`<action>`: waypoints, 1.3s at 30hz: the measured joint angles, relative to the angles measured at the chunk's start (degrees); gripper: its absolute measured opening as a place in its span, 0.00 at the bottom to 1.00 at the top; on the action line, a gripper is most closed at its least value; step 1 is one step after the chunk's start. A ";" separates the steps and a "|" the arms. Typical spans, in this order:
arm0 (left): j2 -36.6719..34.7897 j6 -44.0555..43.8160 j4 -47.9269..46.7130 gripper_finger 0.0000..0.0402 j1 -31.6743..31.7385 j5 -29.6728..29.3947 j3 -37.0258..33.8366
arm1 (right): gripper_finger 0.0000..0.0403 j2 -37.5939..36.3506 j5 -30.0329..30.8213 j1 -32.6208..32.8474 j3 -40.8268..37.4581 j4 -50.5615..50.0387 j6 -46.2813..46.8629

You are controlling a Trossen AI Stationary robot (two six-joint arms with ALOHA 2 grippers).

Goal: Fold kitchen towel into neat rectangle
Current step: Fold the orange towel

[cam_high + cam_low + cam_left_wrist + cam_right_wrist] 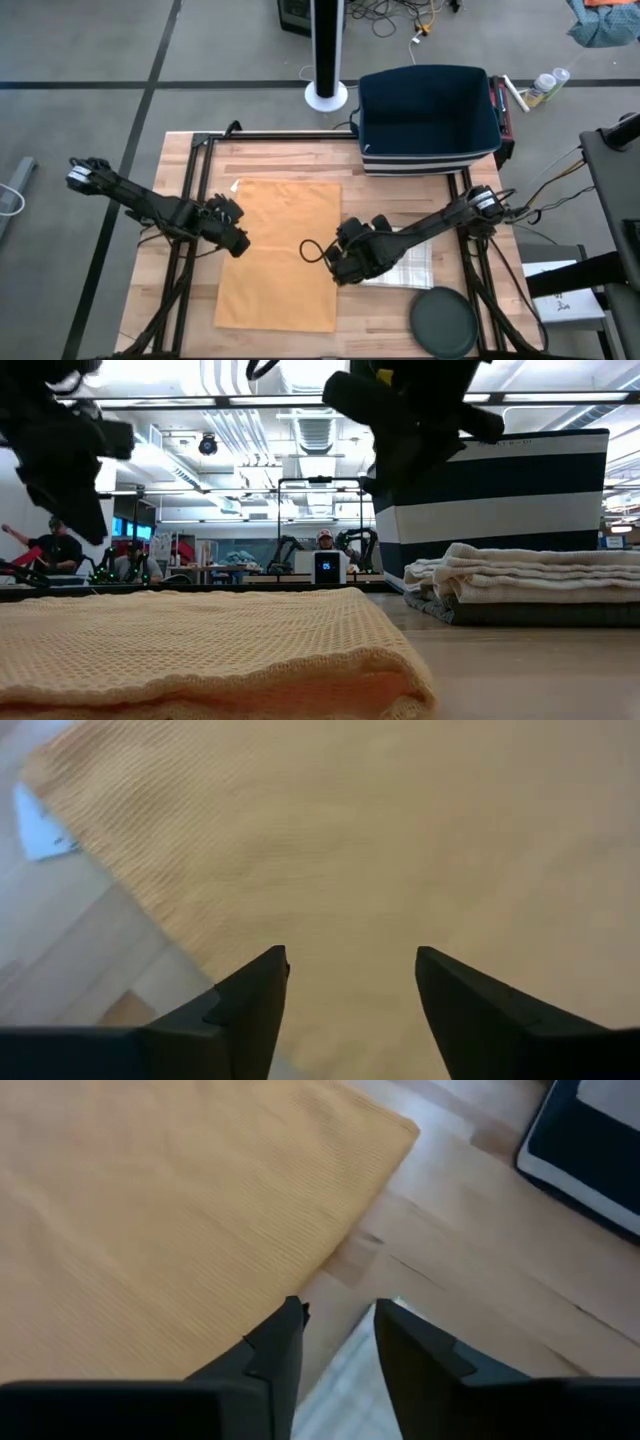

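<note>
**One fold laid flat, more folding likely ahead**

We see the yellow kitchen towel (281,252) lying flat on the wooden table (270,160), a tall rectangle between the two arms. In the low view its near edge looks thick and doubled, so we judge it already carries at least one fold, though from that angle we cannot count the layers with certainty. Its edges run fairly straight and its corners look square from above.

Neither claw holds anything. The left claw (232,230) hangs over the towel's left edge with its fingers (255,1005) about half open and empty, cloth showing between them. The right claw (340,262) sits just off the towel's right edge, its fingers (280,1350) parted only narrowly, with bare table and a strip of pale cloth below.

Beside the right arm lies a stack of folded pale towels (408,263), with a dark round plate (443,322) near it and a striped navy bin (428,118) at the far end of the table.

As we read it, the towel is a neat rectangle but still large; one or two further folds probably remain before it matches the stack.
</note>
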 joint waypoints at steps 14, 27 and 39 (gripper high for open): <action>0.69 5.00 0.62 0.64 6.82 -3.01 1.04 | 0.37 0.00 4.47 -2.73 1.51 2.60 -11.30; 2.65 5.92 -0.62 0.50 27.66 7.69 1.74 | 0.31 0.00 2.44 -8.57 1.51 4.23 -9.15; 9.89 21.14 5.31 0.54 54.64 17.96 1.65 | 0.41 0.00 2.40 -8.34 1.51 16.57 -16.55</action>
